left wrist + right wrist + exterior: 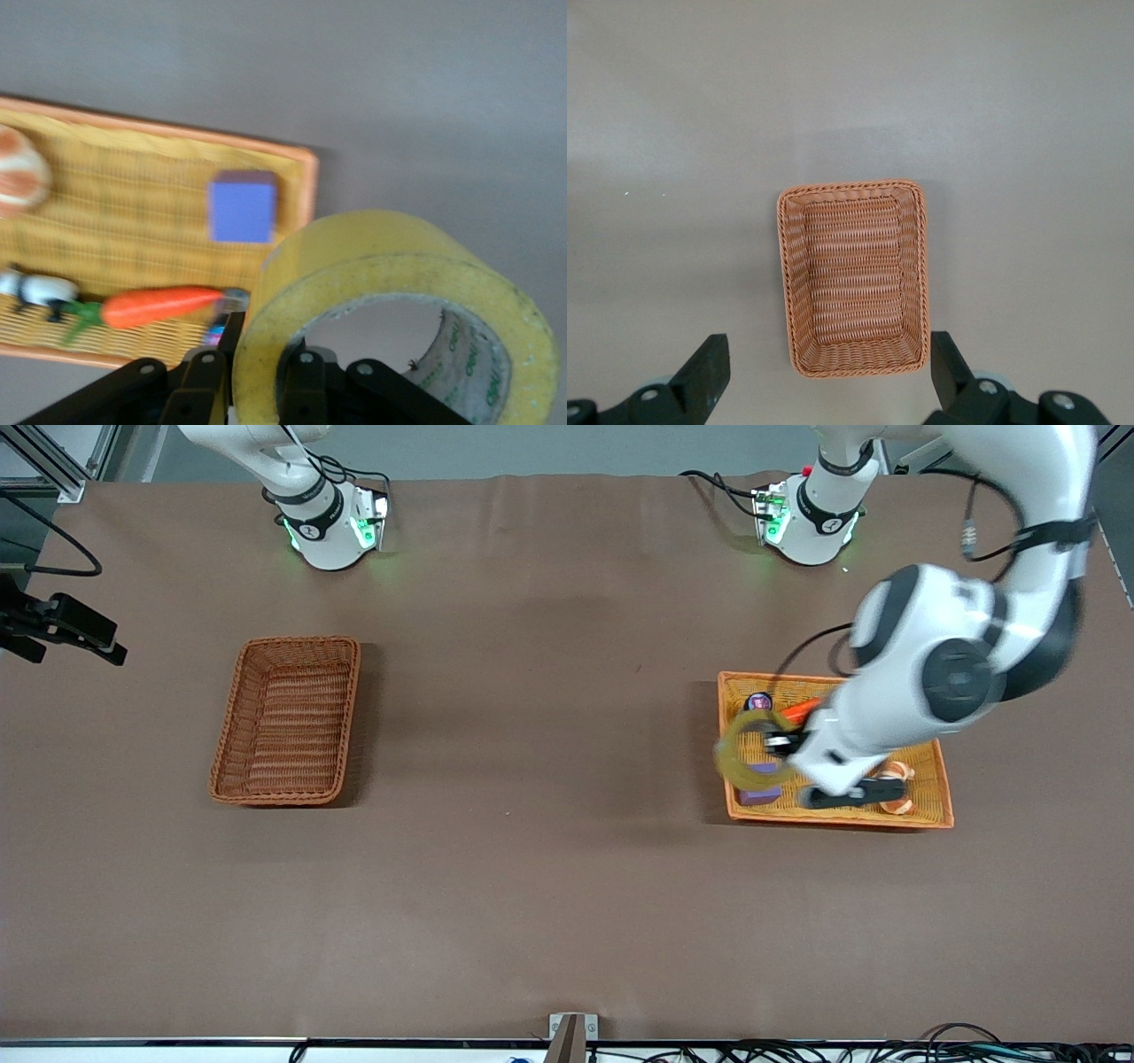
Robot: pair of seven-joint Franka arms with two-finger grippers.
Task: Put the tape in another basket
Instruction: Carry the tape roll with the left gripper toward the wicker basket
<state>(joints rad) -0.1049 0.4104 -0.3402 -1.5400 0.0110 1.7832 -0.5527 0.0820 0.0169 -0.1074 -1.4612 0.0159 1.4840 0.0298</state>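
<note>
The tape, a yellowish translucent roll, hangs in the air over the orange tray's end that faces the right arm's end of the table. My left gripper is shut on its wall. In the left wrist view the tape fills the foreground, and the left gripper has one finger inside the hole and one outside. The dark woven basket sits empty toward the right arm's end. My right gripper hangs high over the basket, open, with nothing between its fingers.
The orange-rimmed tray holds a purple cube, a toy carrot, an orange-and-white round piece and a small dark item. In the front view my black right gripper sticks in at the table's edge past the basket.
</note>
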